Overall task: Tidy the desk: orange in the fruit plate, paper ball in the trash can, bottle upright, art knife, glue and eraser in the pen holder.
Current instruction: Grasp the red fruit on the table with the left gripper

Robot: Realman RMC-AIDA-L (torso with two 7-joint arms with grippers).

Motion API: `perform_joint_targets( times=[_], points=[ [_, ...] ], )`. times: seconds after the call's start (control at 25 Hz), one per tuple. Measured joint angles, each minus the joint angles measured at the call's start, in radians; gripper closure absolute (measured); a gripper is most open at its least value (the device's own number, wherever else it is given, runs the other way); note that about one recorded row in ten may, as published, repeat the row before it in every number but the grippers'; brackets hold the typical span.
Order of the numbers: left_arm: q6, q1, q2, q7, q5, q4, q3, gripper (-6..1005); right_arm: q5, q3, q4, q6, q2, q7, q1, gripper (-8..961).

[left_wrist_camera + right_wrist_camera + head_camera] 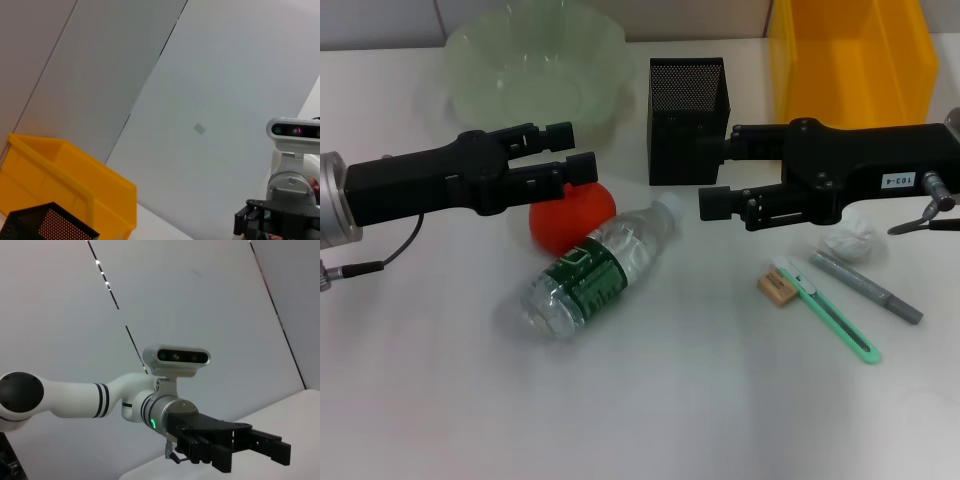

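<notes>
The orange (pixel 570 218) lies on the white desk, touching the clear bottle (pixel 600 265), which lies on its side with a green label. My left gripper (pixel 570 150) hovers open just above and behind the orange; the right wrist view shows it too (pixel 255 455). My right gripper (pixel 718 170) hangs open beside the black mesh pen holder (pixel 687 100). Under the right arm sits the white paper ball (pixel 850 240). In front of it lie the eraser (pixel 778 287), the green art knife (pixel 835 315) and the grey glue stick (pixel 868 288). At the back stand the green fruit plate (pixel 610 40) and the yellow trash can (pixel 850 80).
A cable (pixel 390 255) trails from the left arm at the desk's left side. The left wrist view shows the yellow bin (pixel 65 185), the pen holder's rim (pixel 45 225) and a grey wall behind.
</notes>
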Motion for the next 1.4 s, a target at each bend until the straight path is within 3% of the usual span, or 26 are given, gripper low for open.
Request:
perform_joint_targets(
  times=[0.72, 1.0, 1.2, 1.28, 1.32, 1.36, 1.4],
  points=[
    [-0.041, 0.001, -0.002, -0.014, 0.001, 0.036, 0.037, 221, -0.039, 0.014, -0.008, 0.004, -0.001, 0.000, 0.006, 137],
    [-0.206, 0.065, -0.012, -0.086, 0.009, 0.148, 0.140, 231, -0.033, 0.203, -0.035, 0.054, -0.035, -0.016, -0.050, 137],
    [-0.318, 0.066, -0.015, -0.069, 0.003, 0.143, 0.198, 237, -0.032, 0.256, -0.041, 0.075, -0.036, -0.027, -0.069, 137],
    [-0.405, 0.063, -0.018, -0.068, -0.011, 0.141, 0.279, 240, -0.033, 0.258, -0.037, 0.088, -0.033, -0.033, -0.075, 137],
    [-0.405, 0.063, -0.018, -0.068, -0.011, 0.141, 0.279, 241, -0.033, 0.258, -0.037, 0.088, -0.033, -0.033, -0.075, 137],
    [-0.451, 0.063, -0.019, -0.062, -0.042, 0.136, 0.346, 243, -0.034, 0.256, -0.033, 0.091, -0.029, -0.034, -0.076, 137],
    [-0.451, 0.063, -0.019, -0.062, -0.042, 0.136, 0.346, 244, -0.034, 0.256, -0.033, 0.091, -0.029, -0.034, -0.076, 137]
  ],
)
